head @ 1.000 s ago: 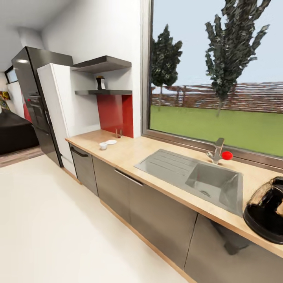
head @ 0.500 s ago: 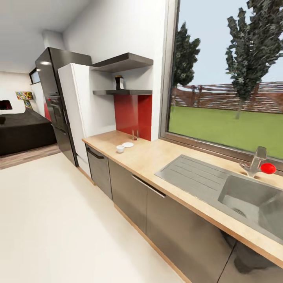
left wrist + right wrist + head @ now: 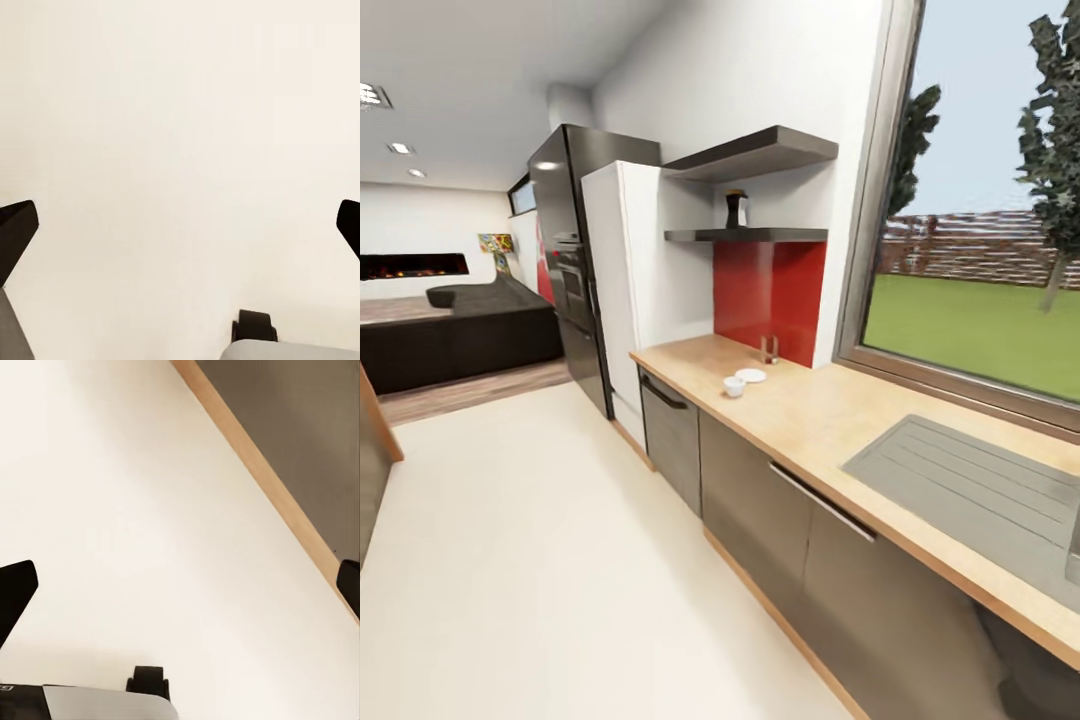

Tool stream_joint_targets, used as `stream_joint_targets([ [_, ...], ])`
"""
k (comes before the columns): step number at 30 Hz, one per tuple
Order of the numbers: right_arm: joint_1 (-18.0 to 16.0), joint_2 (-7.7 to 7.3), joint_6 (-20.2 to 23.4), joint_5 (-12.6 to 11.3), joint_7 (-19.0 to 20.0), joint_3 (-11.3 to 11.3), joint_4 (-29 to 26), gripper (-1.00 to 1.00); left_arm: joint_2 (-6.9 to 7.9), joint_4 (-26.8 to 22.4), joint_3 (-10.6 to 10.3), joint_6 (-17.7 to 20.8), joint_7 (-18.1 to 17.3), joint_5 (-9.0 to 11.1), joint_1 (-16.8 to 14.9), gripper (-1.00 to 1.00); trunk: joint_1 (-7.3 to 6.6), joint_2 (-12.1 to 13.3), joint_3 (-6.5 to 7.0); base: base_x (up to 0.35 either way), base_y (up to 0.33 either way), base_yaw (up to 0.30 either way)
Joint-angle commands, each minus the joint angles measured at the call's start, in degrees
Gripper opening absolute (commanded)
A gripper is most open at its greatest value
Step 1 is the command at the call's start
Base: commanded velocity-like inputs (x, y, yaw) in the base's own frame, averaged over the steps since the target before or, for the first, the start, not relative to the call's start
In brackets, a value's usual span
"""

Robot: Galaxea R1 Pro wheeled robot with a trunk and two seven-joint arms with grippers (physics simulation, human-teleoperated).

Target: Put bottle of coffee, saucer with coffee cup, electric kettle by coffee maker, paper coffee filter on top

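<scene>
Two task pieces, the cup [image 3: 733, 386] and saucer [image 3: 751, 375], lay side by side on the countertop [image 3: 830, 415] below the shelf [image 3: 745, 235] holding the bottle [image 3: 736, 210]. Since a second before, the view had swung left, losing kettle and tap, so the robot seemed headed for the shelf. Both jaws hung spread wide and empty above pale floor [image 3: 540, 560]; a fridge [image 3: 575, 270] stood beyond.
</scene>
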Motion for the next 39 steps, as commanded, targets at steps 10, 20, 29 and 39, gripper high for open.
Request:
stream_joint_targets([
  [10, 0.0, -0.19, -0.1, 0.6, 0.1, 0.1, 0.1, 1.00, -0.02, 0.1, 0.3, -0.2, 0.2, -0.6, -0.1, 1.00, 0.04, -0.1, -0.07, 0.289, 0.208, 0.127],
  [20, 0.0, -0.14, -0.1, 0.7, 0.1, 0.2, 0.2, 1.00, -0.04, 0.1, 0.3, -0.2, 0.2, -0.6, -0.1, 1.00, 0.04, -0.1, -0.07, 0.305, 0.177, 0.005],
  [29, 0.0, -0.11, -0.1, 0.7, 0.1, 0.2, 0.2, 1.00, -0.04, 0.1, 0.3, -0.2, 0.2, -0.6, -0.1, 1.00, 0.04, -0.1, -0.07, 0.318, 0.113, 0.139],
  [39, 0.0, -0.11, -0.1, 0.7, 0.1, 0.2, 0.2, 1.00, -0.01, 0.1, 0.3, -0.2, 0.2, -0.6, -0.1, 1.00, 0.04, -0.1, -0.07, 0.330, 0.010, 0.263],
])
